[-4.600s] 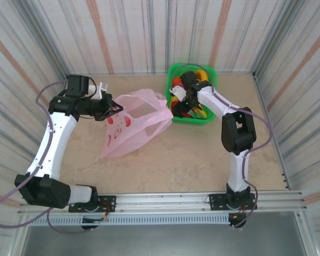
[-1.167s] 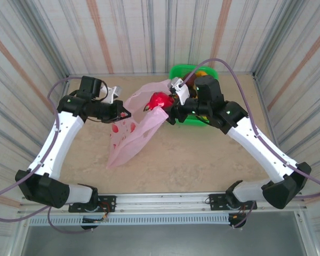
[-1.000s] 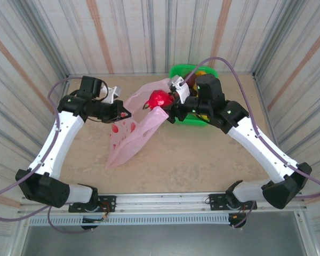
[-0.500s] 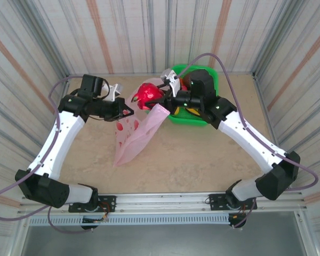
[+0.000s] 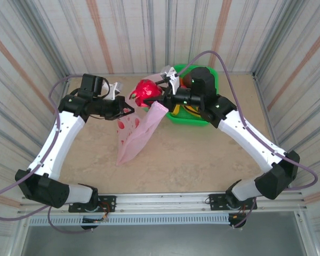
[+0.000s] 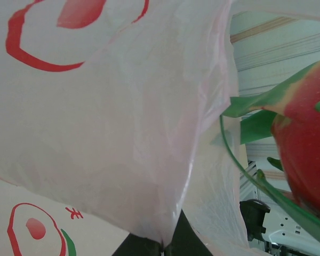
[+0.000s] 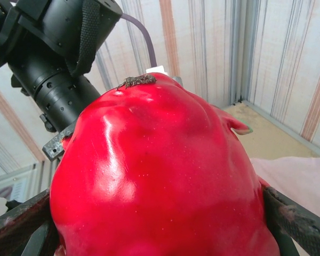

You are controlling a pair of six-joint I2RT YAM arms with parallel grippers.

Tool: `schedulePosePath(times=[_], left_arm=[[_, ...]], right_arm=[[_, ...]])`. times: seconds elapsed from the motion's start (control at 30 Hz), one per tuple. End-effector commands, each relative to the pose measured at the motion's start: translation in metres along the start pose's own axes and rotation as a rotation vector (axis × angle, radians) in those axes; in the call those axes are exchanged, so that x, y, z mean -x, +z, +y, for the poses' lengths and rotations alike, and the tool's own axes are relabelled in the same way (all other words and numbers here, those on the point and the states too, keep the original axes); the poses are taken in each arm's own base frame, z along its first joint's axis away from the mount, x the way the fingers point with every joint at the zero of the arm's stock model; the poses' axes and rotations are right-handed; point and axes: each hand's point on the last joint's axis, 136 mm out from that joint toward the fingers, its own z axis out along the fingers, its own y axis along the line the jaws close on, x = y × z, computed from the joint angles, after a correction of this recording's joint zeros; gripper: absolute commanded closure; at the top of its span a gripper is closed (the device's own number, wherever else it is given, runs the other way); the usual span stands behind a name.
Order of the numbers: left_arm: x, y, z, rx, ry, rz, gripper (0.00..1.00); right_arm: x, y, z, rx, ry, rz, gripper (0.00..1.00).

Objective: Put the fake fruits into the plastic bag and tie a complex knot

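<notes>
While left tool (image 5: 129,110) pinches the plastic bag (image 5: 137,136), right tool (image 5: 150,96) clamps red fruit (image 5: 144,89), fingers (image 7: 294,221) mostly hidden.

Pink film, little to read: no word, brand or number is legible with any certainty. The only print stands on the plastic bag (image 6: 122,133). In the left wrist view, a red ring (image 6: 42,68) curves around a solid red patch (image 6: 80,10) on the upper film, and a smaller ringed blob (image 6: 35,228) sits low on the left. Just beside that lower mark is a small red character (image 6: 73,213), like an East Asian glyph but too small to read, with a green stroke (image 6: 67,242) beneath. In the top external view the print appears as red spots (image 5: 122,126).
</notes>
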Motion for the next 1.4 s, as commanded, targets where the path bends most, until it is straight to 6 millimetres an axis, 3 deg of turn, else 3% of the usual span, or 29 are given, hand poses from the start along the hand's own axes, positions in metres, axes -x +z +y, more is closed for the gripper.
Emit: schedulePosePath(times=[0.0,0.8,1.13,1.37], left_arm=[[-0.002,-0.004,-0.004,0.002,0.018,-0.002,1.00],[-0.004,0.002,-0.002,-0.003,0.010,0.019,1.00],[0.000,0.002,-0.021,-0.081,-0.029,0.009,1.00],[0.007,0.007,-0.025,-0.115,-0.101,0.006,1.00]], right_arm=[[0.043,-0.024,0.007,-0.028,-0.113,-0.088,0.57],[0.076,-0.038,0.011,-0.022,-0.195,-0.148,0.57],[0.054,-0.017,0.013,0.045,-0.132,-0.150,0.57],[0.015,-0.009,0.014,0.067,-0.071,-0.101,0.58]])
